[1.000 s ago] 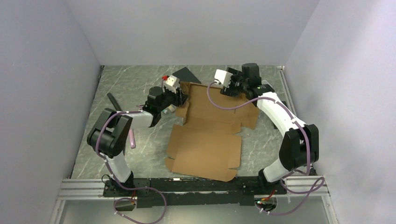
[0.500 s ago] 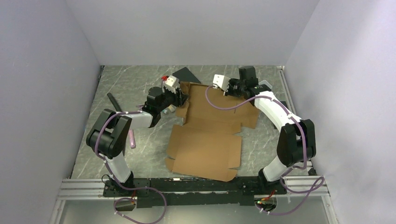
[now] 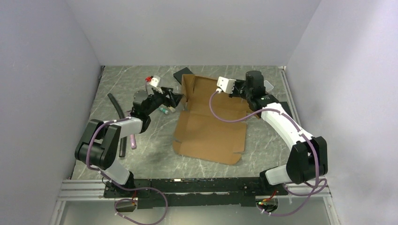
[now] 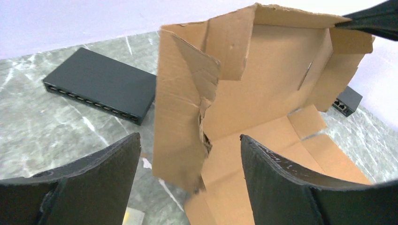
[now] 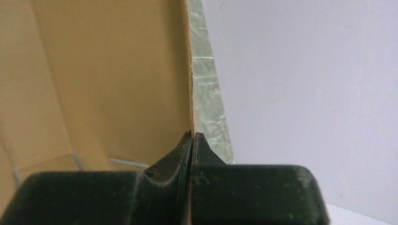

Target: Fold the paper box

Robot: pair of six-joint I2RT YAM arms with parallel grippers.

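Observation:
The paper box (image 3: pixel 211 129) is a brown cardboard sheet with flaps, lying in the middle of the table with its far panel raised upright. My right gripper (image 3: pixel 234 93) is shut on the far panel's edge; the right wrist view shows its fingertips (image 5: pixel 192 137) pinching the thin cardboard edge (image 5: pixel 189 70). My left gripper (image 3: pixel 174 99) is open just left of the box. In the left wrist view the torn, upright side flap (image 4: pixel 180 126) stands ahead of and between the spread fingers (image 4: pixel 94 183), touching neither.
A flat black slab (image 3: pixel 180 75) (image 4: pixel 101 89) lies behind the box's left corner. A small black device (image 4: pixel 347 101) sits past the box. Black tubes (image 3: pixel 116 105) and a pink pen (image 3: pixel 133 139) lie to the left. Grey walls close three sides.
The right gripper has shut on the box's far edge, and the box has slid toward the back. The left gripper has let go of the side flap, opened and drawn back to the left.

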